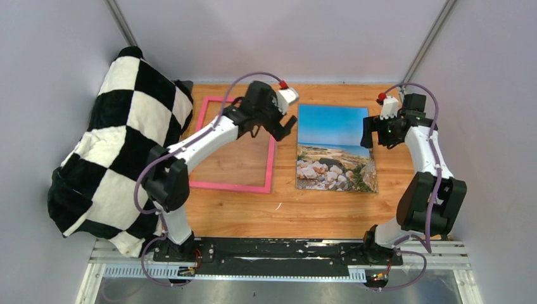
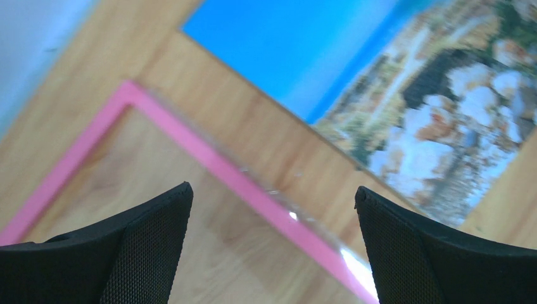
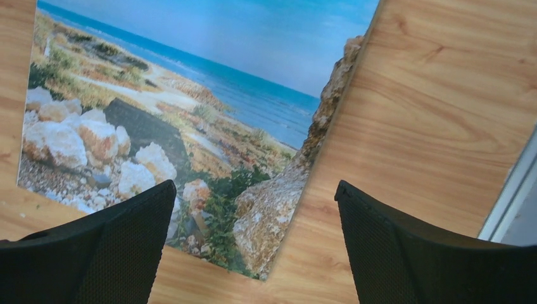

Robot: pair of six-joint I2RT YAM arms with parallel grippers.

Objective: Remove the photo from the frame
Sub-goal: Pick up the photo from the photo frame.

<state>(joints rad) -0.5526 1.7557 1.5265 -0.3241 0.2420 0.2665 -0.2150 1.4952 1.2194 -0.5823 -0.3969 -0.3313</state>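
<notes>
The photo (image 1: 335, 149) of blue sky, sea and pale rocks is laid flat beside the pink frame (image 1: 228, 186). The left gripper (image 2: 272, 195) and right gripper (image 3: 253, 185) are spread apart.

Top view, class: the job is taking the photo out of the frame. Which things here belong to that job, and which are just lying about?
Belongs to the job:
- rectangular seaside photo print, lying flat to the right of the frame
- narrow pink rectangular frame, flat on the wood

Just lying about:
- black-and-white chequered cloth, heaped at the left edge
</notes>
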